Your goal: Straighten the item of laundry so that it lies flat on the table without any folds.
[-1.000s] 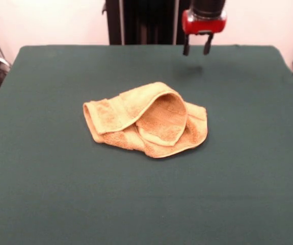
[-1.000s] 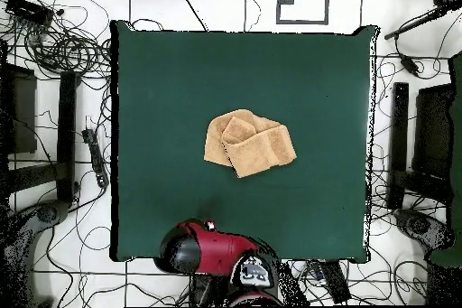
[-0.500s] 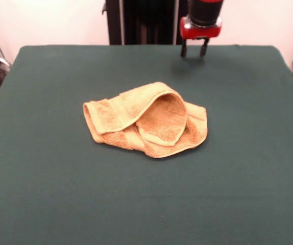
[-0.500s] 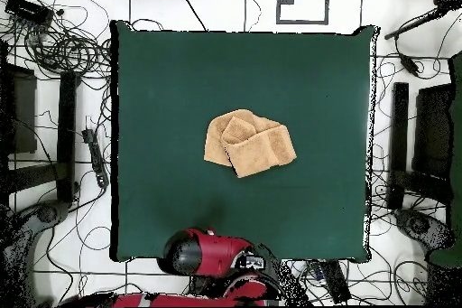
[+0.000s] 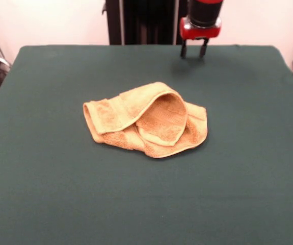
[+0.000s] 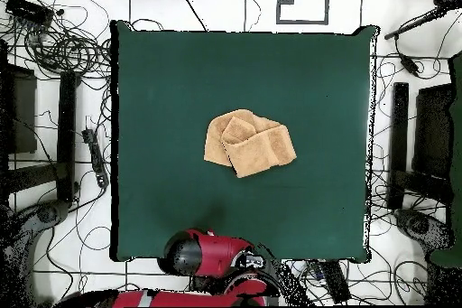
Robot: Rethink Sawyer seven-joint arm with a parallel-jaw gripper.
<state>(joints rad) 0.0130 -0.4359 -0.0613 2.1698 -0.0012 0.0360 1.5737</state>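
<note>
The item of laundry [image 5: 146,120], a golden-orange terry towel, lies crumpled near the middle of the green table [image 5: 44,194], with one flap folded over and arched into an open pocket. In the overhead view the towel [image 6: 249,144] shows as a folded lump with overlapping layers on the table [image 6: 162,79]. My gripper [image 5: 193,50] hangs above the table's far edge, well behind the towel and apart from it. Its two dark fingers [image 5: 184,50] point down, open, with nothing between them. From overhead only the red arm [image 6: 212,256] shows at the table's bottom edge; the fingers are hidden under it.
Cables and equipment [image 6: 54,42] lie on the floor around the table on all sides. The dark robot pedestal [image 5: 146,20] stands behind the table's far edge.
Over the last second the gripper drew back a little toward the table's far edge and shifted slightly left in the front view. The towel has not moved.
</note>
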